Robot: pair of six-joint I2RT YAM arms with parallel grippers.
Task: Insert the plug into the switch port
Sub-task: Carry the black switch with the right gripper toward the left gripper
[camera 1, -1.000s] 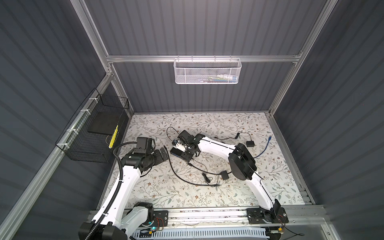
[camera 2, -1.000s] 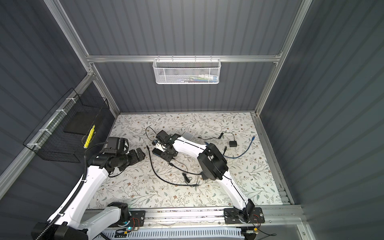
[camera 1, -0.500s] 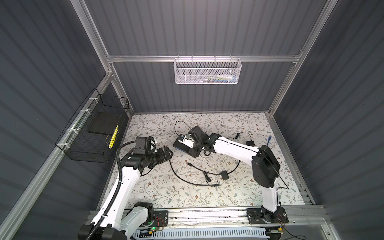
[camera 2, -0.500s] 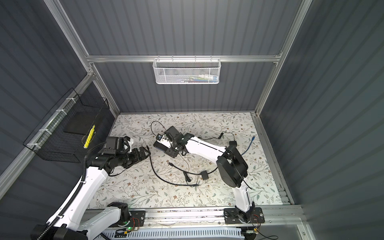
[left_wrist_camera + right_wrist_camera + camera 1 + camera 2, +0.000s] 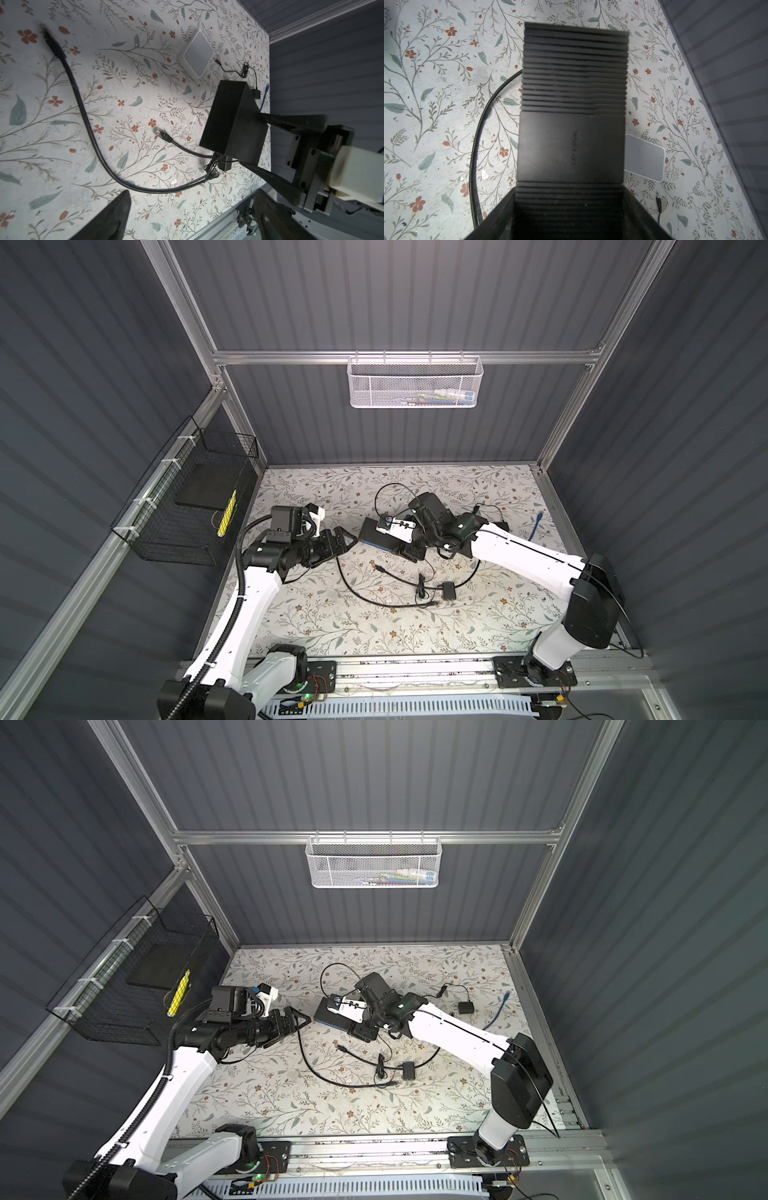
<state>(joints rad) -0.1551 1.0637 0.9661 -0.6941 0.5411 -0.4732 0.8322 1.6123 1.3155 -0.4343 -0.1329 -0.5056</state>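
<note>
Above floral desk [image 5: 332,614]: right claw [image 5: 249,141] pinching black ribbed switch [image 5: 226,112]; left claw [image 5: 349,540] hovering spread, empty, next closing on the switch's free end.

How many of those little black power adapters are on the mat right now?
2. The front adapter lies beside the black cable; the rear adapter sits farther back, beyond the right arm. More may hide under the arms.
</note>
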